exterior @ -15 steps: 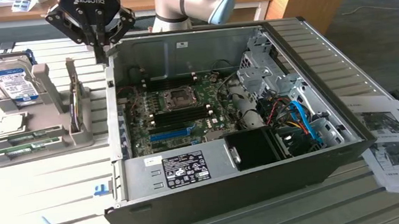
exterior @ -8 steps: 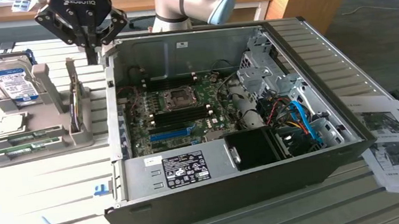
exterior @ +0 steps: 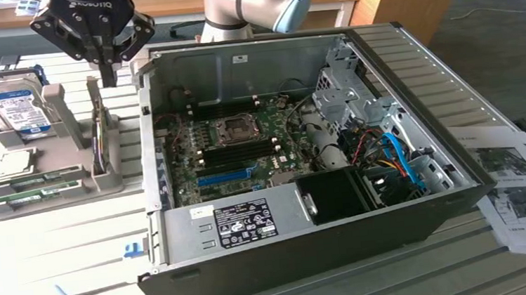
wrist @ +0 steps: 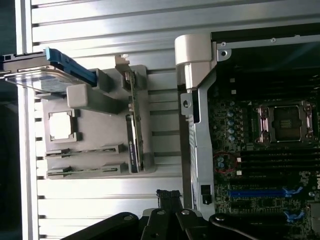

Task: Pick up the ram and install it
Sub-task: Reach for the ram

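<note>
We see two long, thin green sticks, alike, lying level and parallel in separate grooves of the gray holder [exterior: 2, 150] [wrist: 100, 131] at the exterior view's left. The first ram stick [exterior: 38, 181] [wrist: 82, 150] sits just beside the second ram stick [exterior: 30, 197] [wrist: 82, 171], both seated and parallel.

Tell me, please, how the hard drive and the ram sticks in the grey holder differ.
The hard drive is broad and silver with a blue-white label; the ram sticks are narrow and green. The hard drive stands propped upright; the ram sticks lie low in their slots. Both rest in the grey holder.
</note>
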